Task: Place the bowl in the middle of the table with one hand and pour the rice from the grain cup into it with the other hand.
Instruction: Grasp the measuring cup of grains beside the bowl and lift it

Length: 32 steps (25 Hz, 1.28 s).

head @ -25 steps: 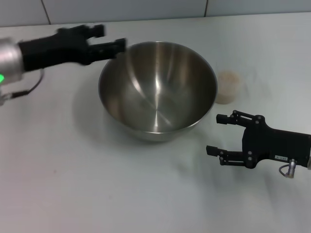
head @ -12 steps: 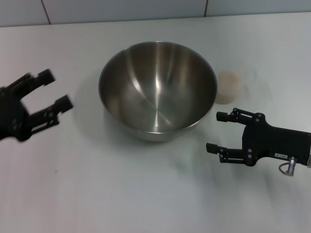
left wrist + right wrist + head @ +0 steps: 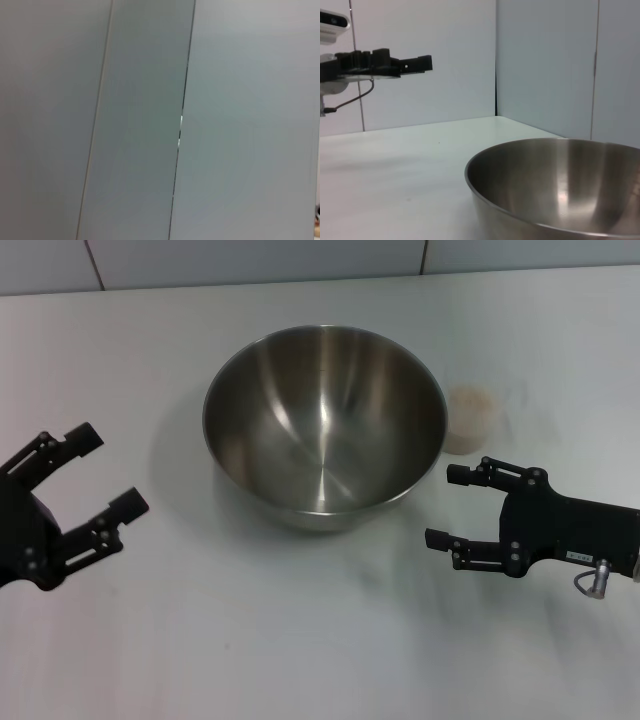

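The left gripper (image 3: 95, 485) hovers over the white tabletop (image 3: 300, 640) at the left, jaws spread and empty, well apart from the stainless-steel bowl (image 3: 325, 420) standing mid-table. Just right of the bowl stands the grain cup (image 3: 472, 419), seemingly filled with rice (image 3: 471, 400). The right gripper (image 3: 448, 507) sits near it, jaws spread, holding nothing.

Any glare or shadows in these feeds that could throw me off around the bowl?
Head view: bright streaks of glare inside the bowl, soft shadow on the table to its left. Right wrist view: reflections on the bowl's inner wall. Left wrist view: only wall panels.
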{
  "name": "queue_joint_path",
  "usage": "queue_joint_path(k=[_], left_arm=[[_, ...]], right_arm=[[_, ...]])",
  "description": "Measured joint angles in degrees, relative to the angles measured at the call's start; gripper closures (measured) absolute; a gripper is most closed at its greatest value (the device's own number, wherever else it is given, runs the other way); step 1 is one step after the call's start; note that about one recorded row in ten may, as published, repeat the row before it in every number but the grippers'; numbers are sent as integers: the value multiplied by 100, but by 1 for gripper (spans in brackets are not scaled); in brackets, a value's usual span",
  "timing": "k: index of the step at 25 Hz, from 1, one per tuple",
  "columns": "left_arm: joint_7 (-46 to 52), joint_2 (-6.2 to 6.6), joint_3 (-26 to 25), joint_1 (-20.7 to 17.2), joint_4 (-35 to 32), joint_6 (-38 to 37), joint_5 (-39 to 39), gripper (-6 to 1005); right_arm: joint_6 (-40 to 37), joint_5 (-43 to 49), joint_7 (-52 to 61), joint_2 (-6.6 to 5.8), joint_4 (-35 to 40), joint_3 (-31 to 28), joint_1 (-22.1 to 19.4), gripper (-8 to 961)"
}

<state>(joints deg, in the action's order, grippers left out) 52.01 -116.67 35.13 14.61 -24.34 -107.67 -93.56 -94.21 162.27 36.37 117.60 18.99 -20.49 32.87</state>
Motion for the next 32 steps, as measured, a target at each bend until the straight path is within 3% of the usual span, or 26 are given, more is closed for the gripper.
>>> queue_joint_path(k=[7,8,14,27,32], left_arm=[[-500,-82,12,-10,10,175,-234,139],[-905,-144,12,44,83,556,-598,139],[-1181,-142,11,133,351,1167,-837,140],[-1211,-144,10,128,360,1236,-902,140],[-1212,-152,11,141,360,1231,-902,140]], right_arm=[[20,-3,11,0,0,2,-2,121],[20,-4,16,0,0,2,-3,121],[2,-3,22,0,0,-6,-24,121],[-10,-5,20,8,-40,-55,-128,121],[-17,-403,-15,77,-210,-60,-414,121]])
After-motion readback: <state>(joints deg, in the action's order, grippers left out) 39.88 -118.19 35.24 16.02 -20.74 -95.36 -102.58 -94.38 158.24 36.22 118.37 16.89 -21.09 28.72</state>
